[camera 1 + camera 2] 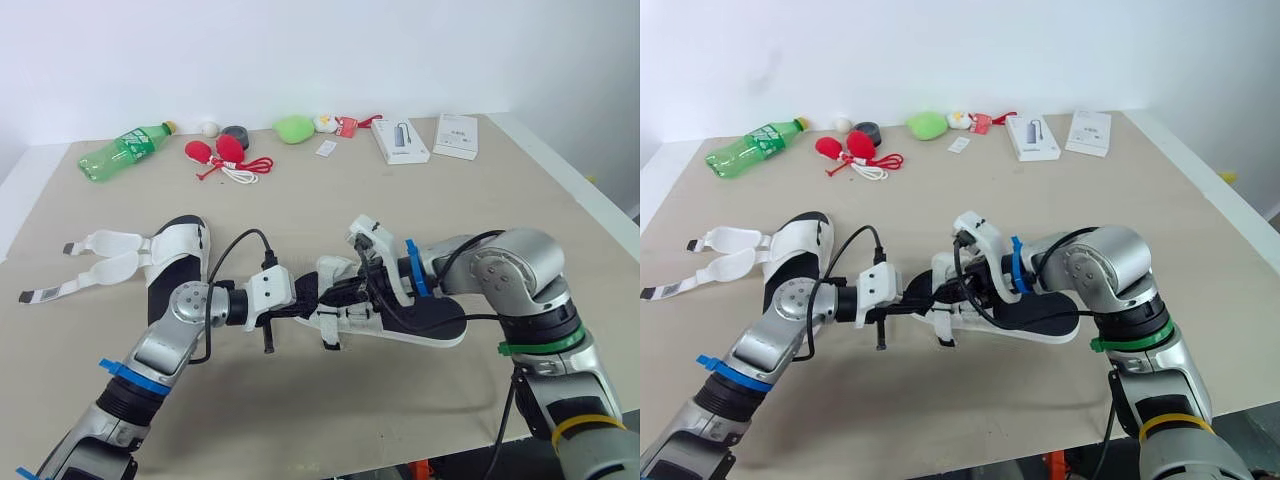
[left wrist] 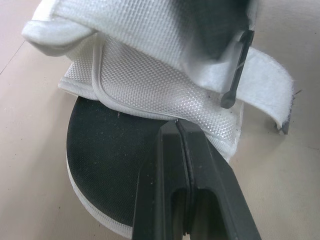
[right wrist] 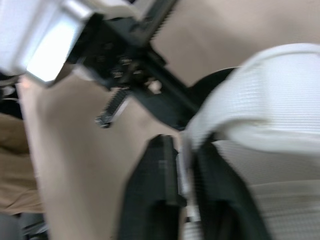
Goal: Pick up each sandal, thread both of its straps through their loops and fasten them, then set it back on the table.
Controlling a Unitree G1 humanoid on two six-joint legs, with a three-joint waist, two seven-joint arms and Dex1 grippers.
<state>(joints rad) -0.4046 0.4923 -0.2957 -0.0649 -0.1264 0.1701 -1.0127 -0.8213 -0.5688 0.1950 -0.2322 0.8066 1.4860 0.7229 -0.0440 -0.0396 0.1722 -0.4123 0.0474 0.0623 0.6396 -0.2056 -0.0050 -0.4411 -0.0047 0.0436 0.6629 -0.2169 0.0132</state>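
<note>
The left sandal (image 1: 178,262) lies flat on the table (image 1: 330,200) at the left. Its 2 straps (image 1: 112,242) are spread out loose to the left, away from any loop. I judge that shoe has not been started: both straps are unthreaded and unfastened.

Right of it, near the middle, the left gripper (image 2: 177,127) has its fingers pressed together. Their tips touch the piped hem of the white mesh upper. I cannot tell whether any fabric is nipped between them.

The second sandal (image 1: 435,318) sits between the 2 arms in the near middle of the table. Its heel points right, and I cannot tell whether its toe end is lifted clear of the surface. It has a black footbed, a white sole rim and a woven white mesh upper. A grey loop (image 2: 236,70) stands over the mesh, and a broad white band with a dark tab end runs just beside it.

The right gripper (image 3: 184,145) is over the shoe's strap end. It is narrow, with a thin white strap (image 3: 186,170) pinched between its fingers.

By my reading the threading of this shoe is in hand and nothing is fastened yet. What is left is to thread and fasten this pair of straps, set the shoe down, and then do all of the left one.
</note>
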